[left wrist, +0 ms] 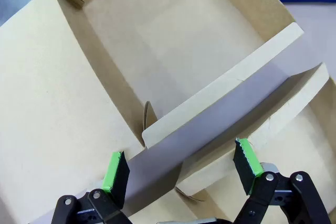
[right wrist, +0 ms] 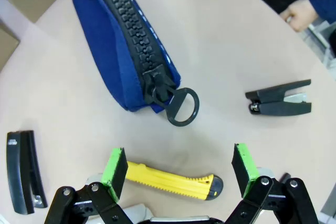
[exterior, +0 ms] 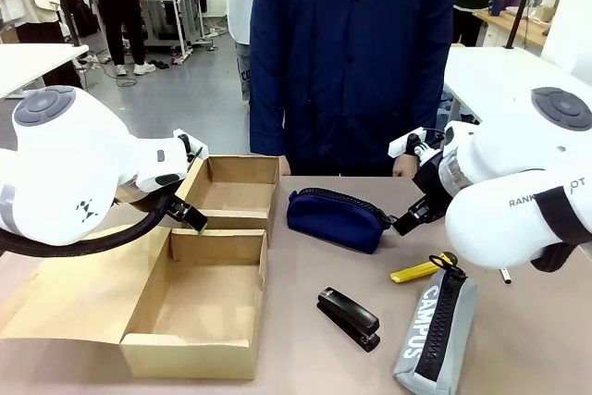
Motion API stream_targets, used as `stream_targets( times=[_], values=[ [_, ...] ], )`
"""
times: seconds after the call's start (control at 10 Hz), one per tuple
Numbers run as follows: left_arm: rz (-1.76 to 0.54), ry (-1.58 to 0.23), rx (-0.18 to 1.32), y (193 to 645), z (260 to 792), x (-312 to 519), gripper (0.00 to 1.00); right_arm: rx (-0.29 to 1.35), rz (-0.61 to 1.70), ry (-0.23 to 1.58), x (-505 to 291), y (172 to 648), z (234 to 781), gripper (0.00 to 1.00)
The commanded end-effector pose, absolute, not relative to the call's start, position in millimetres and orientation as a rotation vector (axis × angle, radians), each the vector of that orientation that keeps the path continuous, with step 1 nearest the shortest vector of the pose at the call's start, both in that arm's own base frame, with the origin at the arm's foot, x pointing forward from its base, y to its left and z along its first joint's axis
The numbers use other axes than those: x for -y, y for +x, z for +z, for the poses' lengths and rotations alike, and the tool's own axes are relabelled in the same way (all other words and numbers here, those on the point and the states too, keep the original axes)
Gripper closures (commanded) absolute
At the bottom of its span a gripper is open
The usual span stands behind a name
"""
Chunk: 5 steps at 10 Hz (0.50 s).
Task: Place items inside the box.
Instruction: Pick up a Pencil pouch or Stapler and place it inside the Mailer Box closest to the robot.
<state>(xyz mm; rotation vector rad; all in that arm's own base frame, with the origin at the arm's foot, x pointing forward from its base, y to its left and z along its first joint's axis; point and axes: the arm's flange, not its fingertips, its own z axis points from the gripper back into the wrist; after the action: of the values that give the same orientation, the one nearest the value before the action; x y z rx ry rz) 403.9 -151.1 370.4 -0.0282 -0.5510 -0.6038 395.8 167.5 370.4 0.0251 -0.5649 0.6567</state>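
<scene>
The open cardboard box [exterior: 199, 298] stands at the table's left. My left gripper [exterior: 188, 214] hangs over its far part; in the left wrist view this gripper [left wrist: 181, 169] is open, its green pads either side of an upright box flap [left wrist: 220, 103]. Among the items on the table are a navy blue zip pouch [exterior: 338, 217], a black stapler [exterior: 350, 317], a grey "CAMPUS" pencil case [exterior: 435, 335] and a small yellow pen-like tool [exterior: 418, 271]. My right gripper [right wrist: 180, 174] is open just above the yellow tool [right wrist: 173, 182], beside the pouch's [right wrist: 121, 51] zip pull.
A person in a dark blue coat [exterior: 356, 53] stands at the far edge, both hands hanging beyond it. A small black clip-like object [right wrist: 278, 101] lies right of the pouch. The box's wide flaps [exterior: 69, 289] spread out to the left.
</scene>
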Motion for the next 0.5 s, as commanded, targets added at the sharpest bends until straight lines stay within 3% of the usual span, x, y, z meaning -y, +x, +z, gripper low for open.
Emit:
stream_targets(
  times=[0.0,0.4],
  values=[
    [-0.604,-0.028,0.551,404,370,151,0.0,0.565,0.656,0.026,-167,396,370,0.0],
    [-0.604,-0.028,0.551,404,370,151,0.0,0.559,0.655,0.04,-165,395,387,0.0]
  ],
)
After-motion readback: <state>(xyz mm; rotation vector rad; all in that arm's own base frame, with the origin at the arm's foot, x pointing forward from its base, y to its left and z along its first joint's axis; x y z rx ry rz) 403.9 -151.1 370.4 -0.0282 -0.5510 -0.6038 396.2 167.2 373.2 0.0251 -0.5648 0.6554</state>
